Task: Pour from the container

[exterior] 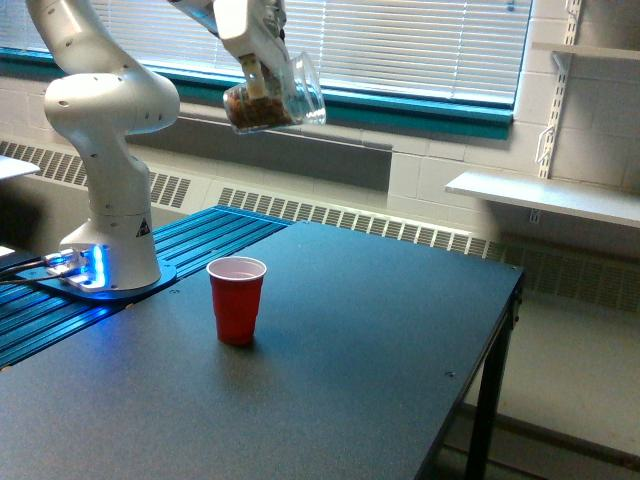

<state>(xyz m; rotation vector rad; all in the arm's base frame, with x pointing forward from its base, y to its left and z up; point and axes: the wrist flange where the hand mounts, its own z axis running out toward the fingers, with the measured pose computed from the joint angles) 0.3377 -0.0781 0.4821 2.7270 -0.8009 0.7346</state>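
the pour is not yet begun: the jaws of the gripper [258,82] are grasping the clear transparent plastic container [273,96], tilted with brown pieces inside, high above the empty red plastic cup [237,299] on the dark counter [330,380].

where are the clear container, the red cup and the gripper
clear container [272,100], exterior view, on its wall above the brown pieces
red cup [236,308], exterior view, on its outer side
gripper [262,82], exterior view, between the fingertips

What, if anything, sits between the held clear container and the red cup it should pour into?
Nothing visible. The container, held tilted in the gripper, hangs above the red cup with only open air between; the table around the cup is bare.
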